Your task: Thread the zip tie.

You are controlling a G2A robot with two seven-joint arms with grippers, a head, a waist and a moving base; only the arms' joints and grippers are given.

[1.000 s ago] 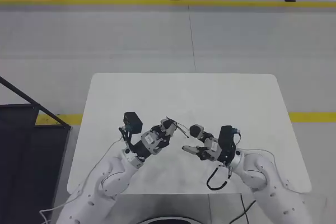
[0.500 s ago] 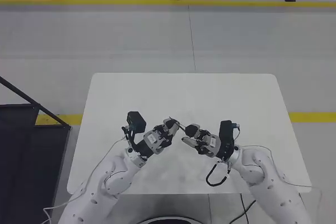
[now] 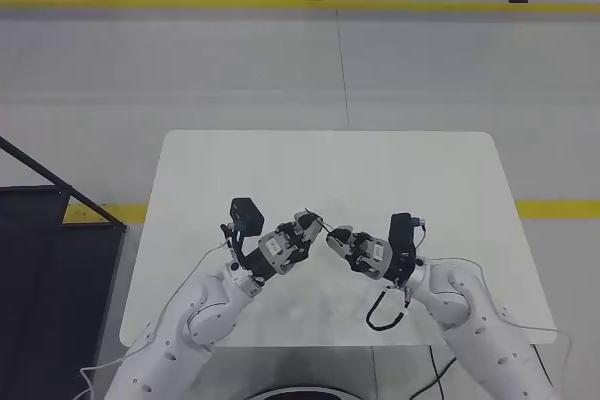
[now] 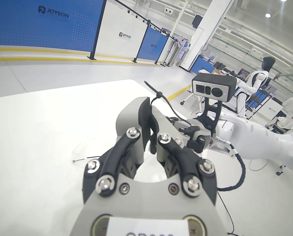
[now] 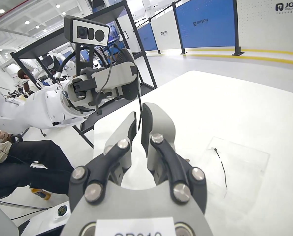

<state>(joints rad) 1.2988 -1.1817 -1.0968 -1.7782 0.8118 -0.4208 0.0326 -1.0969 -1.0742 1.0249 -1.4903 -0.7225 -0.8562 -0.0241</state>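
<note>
The white counter point(image 3: 430, 170) carries both arms, which meet above its near middle, the left tool point(image 4: 150, 110) just left of the right tool point(image 5: 139, 114). A clear plastic sheet point(image 5: 245, 158) lies flat on the counter near them, with a spare black tie point(image 5: 222, 170) on it. The left tool is clamped tight on the black zip tie point(image 4: 157, 96). The tie's head stands just past the pads, above the counter. A thin strap runs from it to the right tool, whose pads point(image 5: 146, 124) stand a narrow gap apart, the strap's end between them.
</note>
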